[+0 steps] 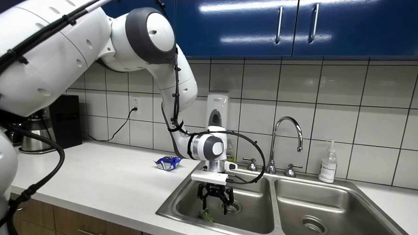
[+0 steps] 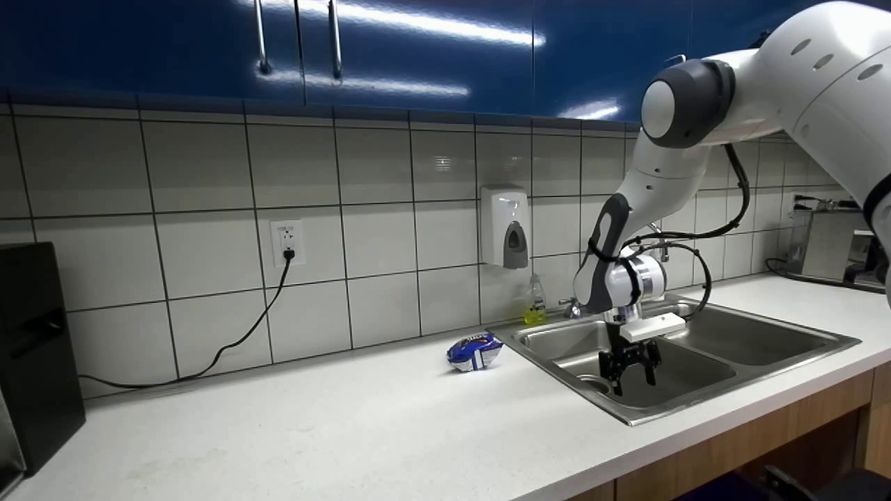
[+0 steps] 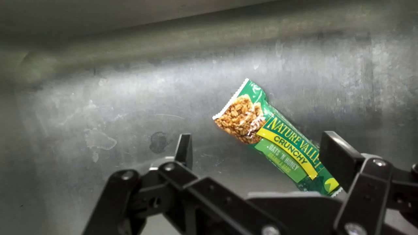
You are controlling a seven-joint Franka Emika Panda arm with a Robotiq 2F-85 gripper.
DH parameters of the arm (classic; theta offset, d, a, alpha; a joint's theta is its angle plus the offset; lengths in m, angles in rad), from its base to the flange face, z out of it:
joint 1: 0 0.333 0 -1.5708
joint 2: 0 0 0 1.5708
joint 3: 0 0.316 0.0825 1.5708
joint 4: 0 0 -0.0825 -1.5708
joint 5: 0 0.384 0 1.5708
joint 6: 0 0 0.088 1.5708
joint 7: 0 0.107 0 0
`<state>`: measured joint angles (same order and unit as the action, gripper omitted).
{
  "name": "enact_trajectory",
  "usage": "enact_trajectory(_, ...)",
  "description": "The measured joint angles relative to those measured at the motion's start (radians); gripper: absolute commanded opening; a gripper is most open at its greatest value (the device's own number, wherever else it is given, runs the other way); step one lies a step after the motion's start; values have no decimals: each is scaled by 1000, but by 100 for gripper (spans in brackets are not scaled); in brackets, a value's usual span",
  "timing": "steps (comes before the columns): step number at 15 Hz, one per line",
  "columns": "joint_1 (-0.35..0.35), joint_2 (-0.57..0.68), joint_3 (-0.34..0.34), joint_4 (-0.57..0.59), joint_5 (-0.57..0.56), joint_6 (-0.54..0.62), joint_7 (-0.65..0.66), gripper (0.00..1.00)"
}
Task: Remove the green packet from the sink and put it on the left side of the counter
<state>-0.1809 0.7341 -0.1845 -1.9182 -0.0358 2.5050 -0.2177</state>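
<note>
1. The green packet (image 3: 282, 140) is seen lying aslant, printed side up, on the floor of the left basin of the sink (image 1: 167, 210), to the near left of the round drain (image 1: 233, 207).
2. The gripper (image 1: 215, 209) is held low within that basin; its fingers are pointed down and spread wide apart, and the packet is left ungripped.
3. In the wrist view, the packet's edge is partly covered by one finger pad (image 3: 339, 160), while the opposite pad is set well apart from it; whether the packet is touched cannot be told.
4. To the left of the sink, a blue-and-white packet (image 1: 167, 163) is set on the counter (image 1: 98, 176), near the sink's far left corner.
5. At the sink's far rim, a faucet (image 1: 273, 147) is mounted, and a pump bottle (image 1: 328, 166) is placed to its right.
</note>
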Motion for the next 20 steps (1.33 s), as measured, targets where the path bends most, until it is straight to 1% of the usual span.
enact_trajectory(7, 8, 63, 8, 50, -3, -3, 10, 100)
enact_trajectory(16, 9, 69, 10, 58, -5, -3, 11, 100)
enact_trajectory(20, 9, 69, 14, 57, -74, -1, -11, 100)
